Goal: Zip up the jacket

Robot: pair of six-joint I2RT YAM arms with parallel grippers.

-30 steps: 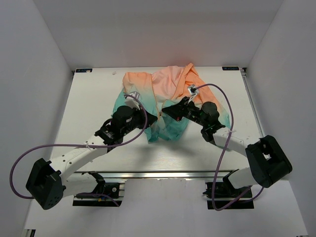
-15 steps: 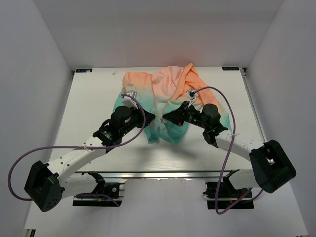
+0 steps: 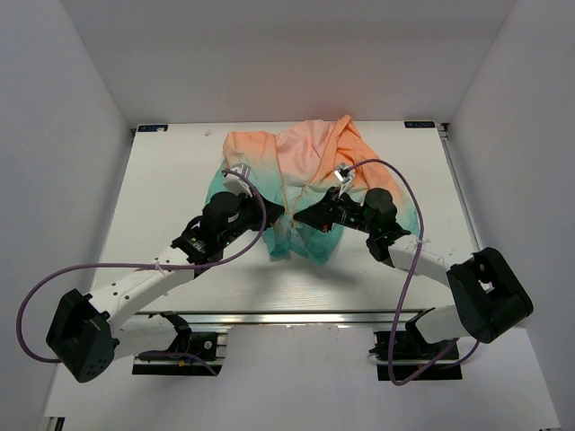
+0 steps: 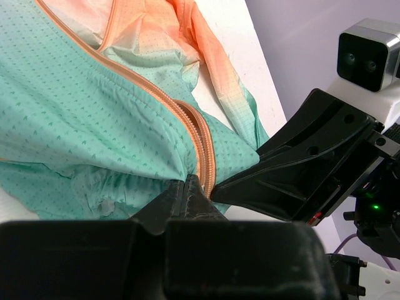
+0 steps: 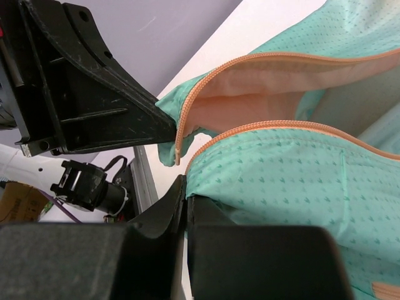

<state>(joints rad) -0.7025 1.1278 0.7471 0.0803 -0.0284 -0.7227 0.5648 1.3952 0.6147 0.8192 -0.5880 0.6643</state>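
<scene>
Across the far middle of the white table, the jacket lies crumpled, peach far, teal near
Left gripper and right gripper meet at the near hem, each clenched on one teal front edge beside the unjoined orange zipper

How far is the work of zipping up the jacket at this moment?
Done: the thin peach-to-teal hooded jacket lies on the white table. In hand: the left hand and the right hand each pinch teal hem fabric beside the orange zipper. Left: in the right wrist view its two tooth rows are apart, so joining them and zipping up is not yet done.
</scene>
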